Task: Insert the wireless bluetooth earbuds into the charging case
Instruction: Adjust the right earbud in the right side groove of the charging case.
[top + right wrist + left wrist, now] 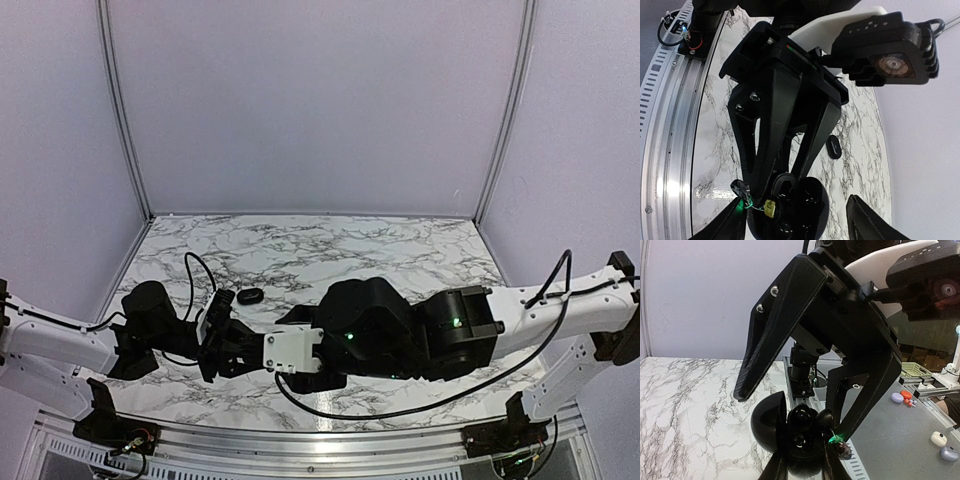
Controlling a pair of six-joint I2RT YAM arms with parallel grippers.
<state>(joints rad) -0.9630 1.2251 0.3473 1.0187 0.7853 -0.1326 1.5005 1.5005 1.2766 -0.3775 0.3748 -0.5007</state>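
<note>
The black charging case [802, 440] is open, its lid [767, 422] swung to the left. My left gripper [804, 462] is shut on the case from both sides and holds it above the marble table, low in the top view [212, 348]. My right gripper [796, 212] is open, and its fingers [865, 385] straddle the case from above. One glossy black earbud [826, 417] rests at the case's right rim, by the right fingertip. A bud with a yellowish face [770, 207] sits in the case. Another black case lies loose on the table, also in the right wrist view [834, 147].
An aluminium rail [670, 150] runs along the table's near edge, right beside the case. Grey walls enclose the marble table [400, 250] on three sides. Beyond the rail, a grey bench holds small coloured things [905, 397] and a green basket [915, 370].
</note>
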